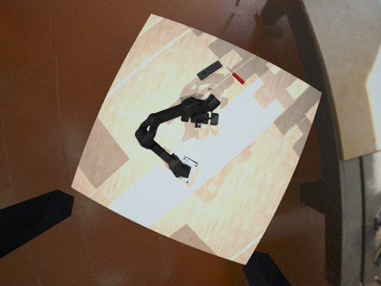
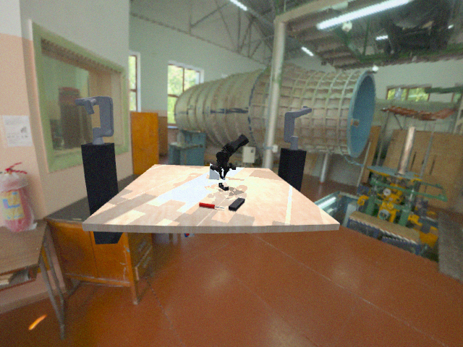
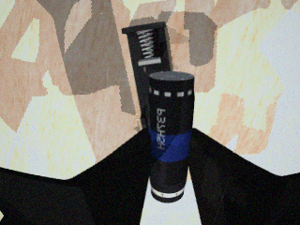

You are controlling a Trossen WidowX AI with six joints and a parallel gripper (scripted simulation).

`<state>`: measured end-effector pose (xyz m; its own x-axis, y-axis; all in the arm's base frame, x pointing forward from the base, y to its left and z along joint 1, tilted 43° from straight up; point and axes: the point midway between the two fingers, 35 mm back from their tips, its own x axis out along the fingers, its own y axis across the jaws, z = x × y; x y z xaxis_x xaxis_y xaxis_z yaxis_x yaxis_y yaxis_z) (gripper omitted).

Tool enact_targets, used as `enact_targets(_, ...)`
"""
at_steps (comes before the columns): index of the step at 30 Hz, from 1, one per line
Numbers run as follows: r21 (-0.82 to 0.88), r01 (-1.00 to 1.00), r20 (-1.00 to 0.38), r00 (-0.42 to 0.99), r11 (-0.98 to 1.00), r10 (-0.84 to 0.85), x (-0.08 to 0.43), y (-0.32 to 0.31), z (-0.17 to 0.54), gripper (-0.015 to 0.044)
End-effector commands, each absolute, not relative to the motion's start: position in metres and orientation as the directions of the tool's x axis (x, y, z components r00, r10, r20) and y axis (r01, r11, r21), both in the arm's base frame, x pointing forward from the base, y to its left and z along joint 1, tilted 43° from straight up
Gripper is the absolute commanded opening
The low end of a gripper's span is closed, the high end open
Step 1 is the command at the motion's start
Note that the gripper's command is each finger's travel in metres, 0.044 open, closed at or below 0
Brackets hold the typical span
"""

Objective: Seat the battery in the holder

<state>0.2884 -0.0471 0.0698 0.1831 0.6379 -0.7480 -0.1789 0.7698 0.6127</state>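
My gripper [image 3: 169, 136] is shut on the battery [image 3: 172, 112], one finger on each side of its middle. The battery is black with a blue band. Its flat grey end faces up toward the wrist camera and its narrower-looking white-banded end points down and away, so it stands tilted and not flat. The black holder [image 3: 135, 70] lies behind and beyond it in the wrist view, its spring [image 3: 149, 44] showing at the far end. The battery hides the holder's near part and its lip. Whether battery and holder touch, I cannot tell.
A black remote-like block [image 1: 209, 70] [image 2: 236, 204] and a red-handled screwdriver [image 1: 238, 78] [image 2: 206, 204] lie on the table beyond the arm from its base. The arm's base stands on a white plate [image 1: 193, 172].
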Motion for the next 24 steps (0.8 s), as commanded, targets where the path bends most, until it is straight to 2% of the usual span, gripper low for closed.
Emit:
enact_targets(1, 0.567, -0.323, -0.745, 0.192, 0.758, 0.639, 0.293, -0.042, 0.08, 0.0062)
enact_targets(7, 0.567, -0.324, -0.747, 0.187, 0.758, 0.638, 0.293, -0.042, 0.079, 0.0062)
enact_targets(18, 0.578, -0.315, -0.8, -0.04, 0.752, 0.599, 0.293, -0.019, 0.05, 0.0062)
enact_targets(24, 0.587, -0.314, -0.797, -0.062, 0.746, 0.601, 0.293, -0.018, 0.048, 0.0062)
